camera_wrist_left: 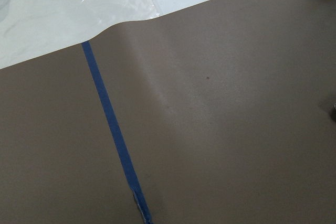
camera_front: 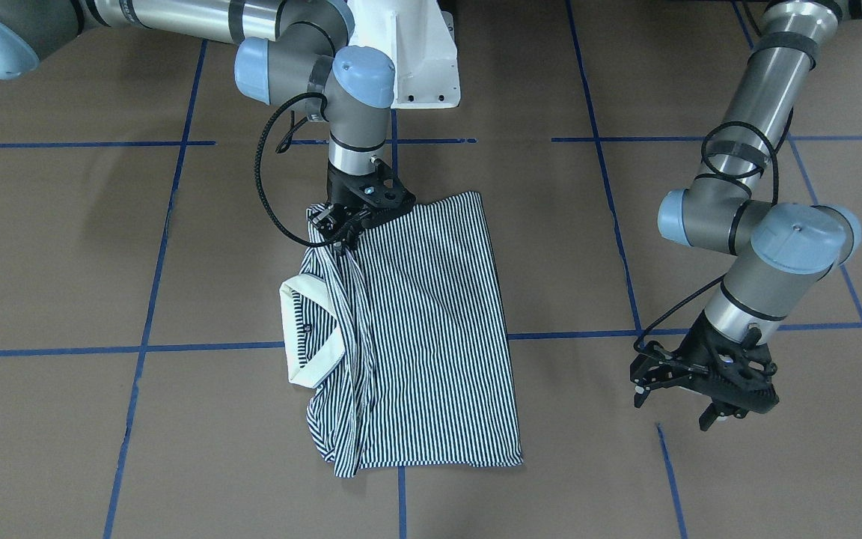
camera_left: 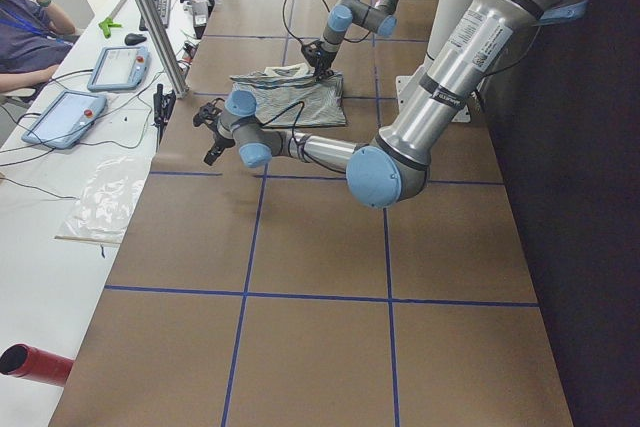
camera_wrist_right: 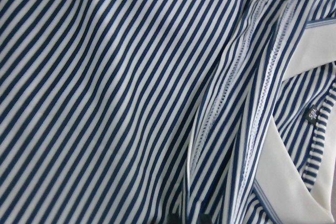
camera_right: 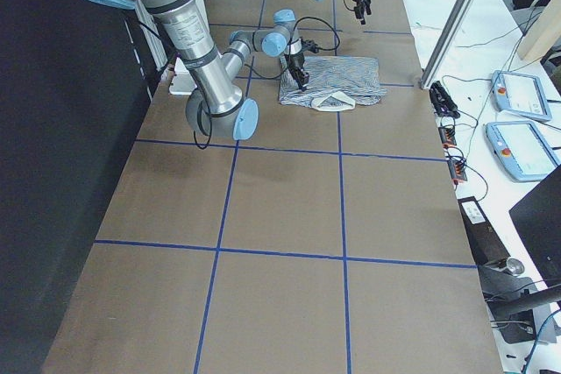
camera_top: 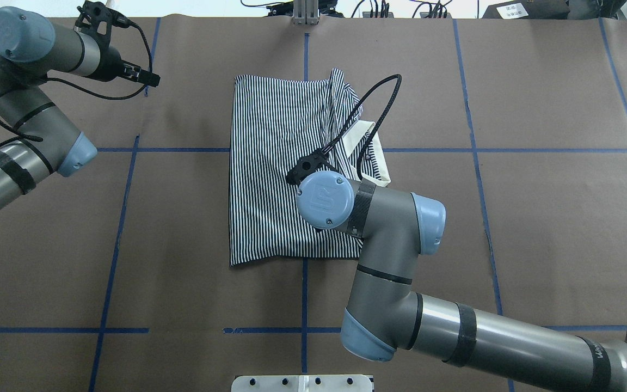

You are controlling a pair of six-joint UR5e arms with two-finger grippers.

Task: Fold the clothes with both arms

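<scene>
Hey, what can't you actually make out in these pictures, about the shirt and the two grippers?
Right gripper: the overhead view hides it under its own wrist; in the front-facing view its dark fingertips merge with the polo shirt, so its grip is unclear.
Neck label: right wrist view, too blurred to read.
Chest logo: shows in no view, perhaps under folded cloth.
Left gripper: the left wrist view's frame cuts it off entirely.

Brown table cover [camera_front: 64, 247], blue tape grid [camera_front: 64, 144]; white bench [camera_left: 40, 237] w/ tablets [camera_left: 62, 117].
</scene>
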